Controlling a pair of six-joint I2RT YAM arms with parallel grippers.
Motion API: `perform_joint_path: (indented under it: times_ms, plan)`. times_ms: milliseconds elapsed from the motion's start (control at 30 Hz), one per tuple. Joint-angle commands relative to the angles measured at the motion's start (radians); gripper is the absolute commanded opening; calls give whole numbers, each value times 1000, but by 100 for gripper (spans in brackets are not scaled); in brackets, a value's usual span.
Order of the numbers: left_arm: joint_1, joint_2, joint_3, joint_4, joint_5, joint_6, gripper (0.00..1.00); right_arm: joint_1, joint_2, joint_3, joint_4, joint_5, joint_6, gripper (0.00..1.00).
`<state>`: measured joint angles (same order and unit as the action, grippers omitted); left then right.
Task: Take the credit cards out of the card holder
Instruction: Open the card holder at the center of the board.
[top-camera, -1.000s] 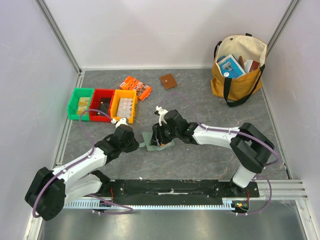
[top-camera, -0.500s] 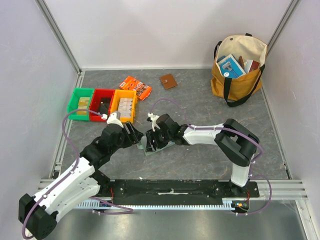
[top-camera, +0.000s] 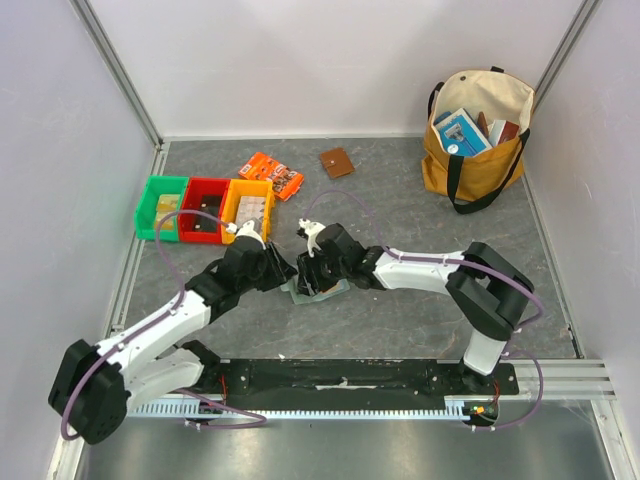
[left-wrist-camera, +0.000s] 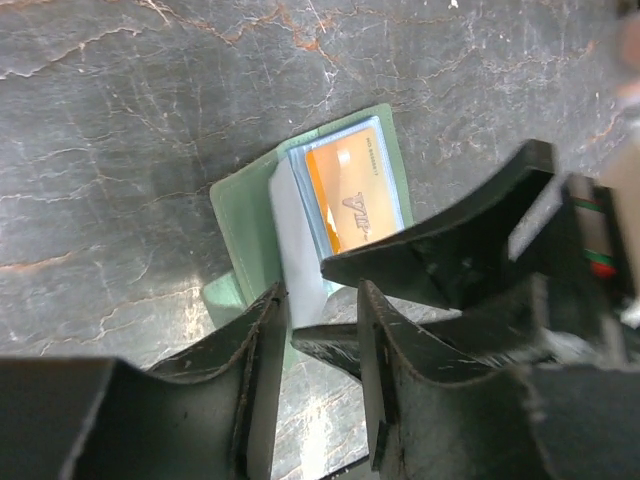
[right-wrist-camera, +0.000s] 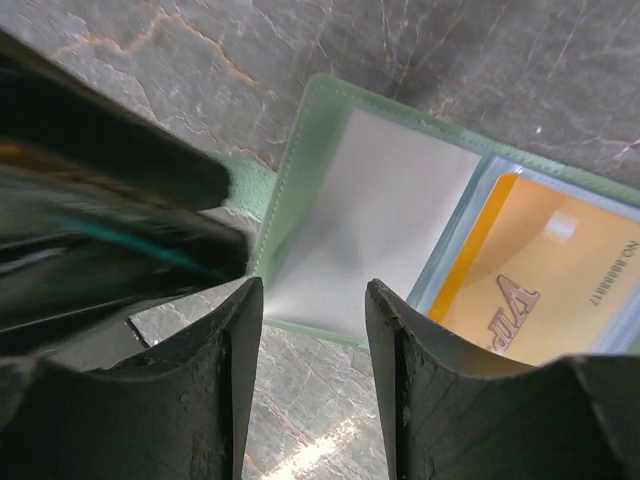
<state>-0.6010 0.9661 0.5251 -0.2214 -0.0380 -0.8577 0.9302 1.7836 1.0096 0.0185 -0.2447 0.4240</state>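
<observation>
While the card holder (left-wrist-camera: 238, 228) lies opened on the grey table (top-camera: 400, 330), towards the arm bases and a little to the right of the yellow bin (top-camera: 247, 183), both grippers are gathered over it. An orange card (left-wrist-camera: 350, 190) is seen tucked in a pocket of the half lying farther from the yellow bin. A clear plastic leaf (right-wrist-camera: 370, 210) is seen over the half nearer that bin. The left gripper (left-wrist-camera: 322, 295) is brought in from the bin's side, with its fingers only a narrow way apart at the edge of the leaf. Whether the leaf is nipped between them cannot be told. The small side tab (right-wrist-camera: 255, 185) of the holder is seen just beside this gripper. The right gripper (right-wrist-camera: 313, 290) is held over the holder from the side away from the bin. Its fingers are parted, and nothing is seen caught between them. A red bin (top-camera: 205, 210) is set against the yellow bin's left wall, and an orange packet (top-camera: 272, 173) lies just behind the yellow bin.
</observation>
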Motion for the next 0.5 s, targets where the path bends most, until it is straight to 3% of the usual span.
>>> perform_joint_path:
  times_ms: [0, 267, 467]
  plan:
    - [3, 89, 47, 125, 33, -27, 40, 1, -73, -3, -17, 64, -45, 52]
    - [4, 273, 62, 163, 115, -26, 37, -45, -122, -51, -17, 96, -45, 50]
    - [3, 252, 41, 131, 64, -11, 27, -80, -130, -66, -17, 64, -62, 47]
